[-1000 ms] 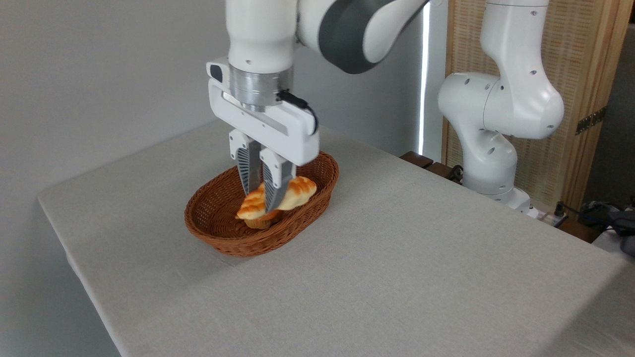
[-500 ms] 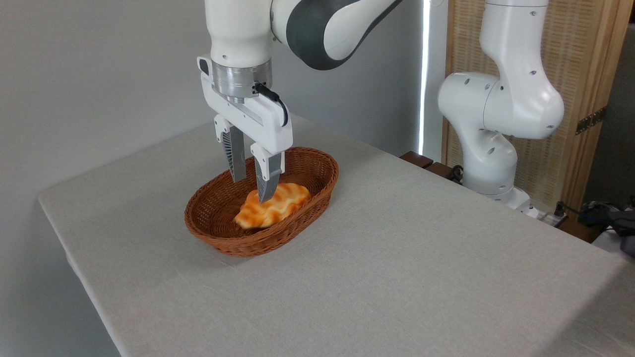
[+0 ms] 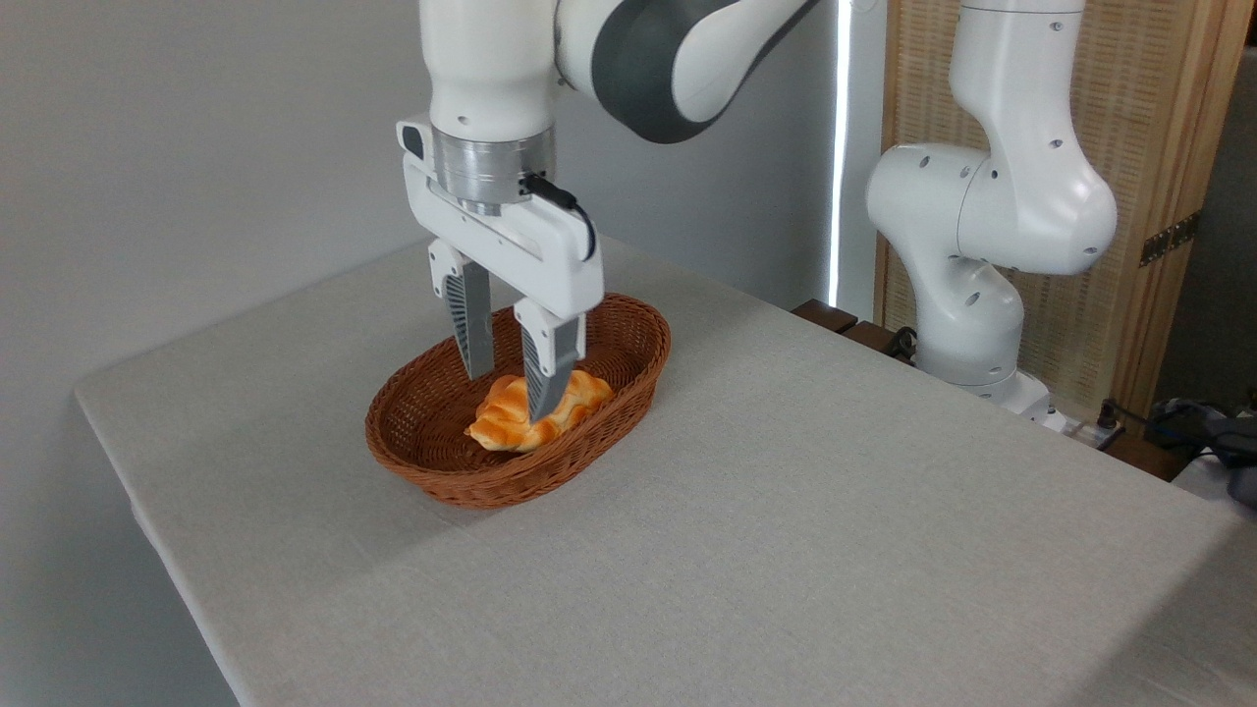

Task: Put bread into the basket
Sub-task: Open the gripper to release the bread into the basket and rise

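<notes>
Risk: the bread (image 3: 538, 411) could be knocked or dragged if the gripper (image 3: 509, 395) is moved sideways while it is this low. One finger is seen right in front of the loaf, so it could be caught on it.
Second risk: the basket (image 3: 628, 316) could be bumped on its rim by a finger and pushed along the table (image 3: 786, 511).
Bread look: a long golden-orange loaf with pointed ends. Brown ridges are seen on its top. It looks a bit bumpy and tilted; its middle is hidden by a finger.
Bread place: it is lying inside the basket, toward the right end. The task looks done, judged from this.
Basket: an oval, reddish-brown woven one with a thick rim. It is set near the table's back left corner.
Fingers: they are spread apart with a clear gap between them. Nothing is held. Their tips are seen down at the level of the basket, over the bread.
Small bun: none can be seen; it may be hidden under the loaf.
</notes>
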{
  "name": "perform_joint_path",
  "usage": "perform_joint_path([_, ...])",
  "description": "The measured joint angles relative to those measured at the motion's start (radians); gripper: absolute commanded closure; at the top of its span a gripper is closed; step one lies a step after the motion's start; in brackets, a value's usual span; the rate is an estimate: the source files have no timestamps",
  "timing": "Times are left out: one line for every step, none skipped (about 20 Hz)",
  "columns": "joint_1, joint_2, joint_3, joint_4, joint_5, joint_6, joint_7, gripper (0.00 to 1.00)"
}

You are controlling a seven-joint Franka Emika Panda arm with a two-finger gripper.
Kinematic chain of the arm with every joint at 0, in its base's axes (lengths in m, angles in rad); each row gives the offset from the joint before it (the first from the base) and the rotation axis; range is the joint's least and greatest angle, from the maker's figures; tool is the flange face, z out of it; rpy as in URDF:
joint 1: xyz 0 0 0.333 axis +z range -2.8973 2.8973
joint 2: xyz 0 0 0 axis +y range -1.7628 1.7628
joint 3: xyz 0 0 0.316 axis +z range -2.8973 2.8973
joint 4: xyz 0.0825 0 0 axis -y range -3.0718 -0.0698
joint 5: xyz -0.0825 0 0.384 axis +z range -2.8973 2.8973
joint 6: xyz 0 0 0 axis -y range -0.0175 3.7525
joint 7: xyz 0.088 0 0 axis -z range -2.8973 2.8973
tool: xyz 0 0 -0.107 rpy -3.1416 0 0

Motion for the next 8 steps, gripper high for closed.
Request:
perform_joint_path([0.012,0.0,0.004,0.003,0.02,0.0,0.001,0.0])
perform_joint_path([0.022,0.0,0.006,0.006,0.035,0.0,0.001,0.0])
perform_joint_path([0.03,0.0,0.006,0.007,0.047,0.0,0.001,0.0])
perform_joint_path([0.038,0.0,0.007,0.007,0.058,0.0,0.001,0.0])
perform_joint_path([0.045,0.0,0.007,0.007,0.069,0.0,0.001,0.0])
perform_joint_path([0.049,0.001,0.007,0.007,0.078,0.0,0.001,0.0])
perform_joint_path([0.052,0.001,0.007,0.007,0.084,0.0,0.001,0.0])
perform_joint_path([0.053,0.001,0.007,0.007,0.087,-0.003,0.004,0.0])
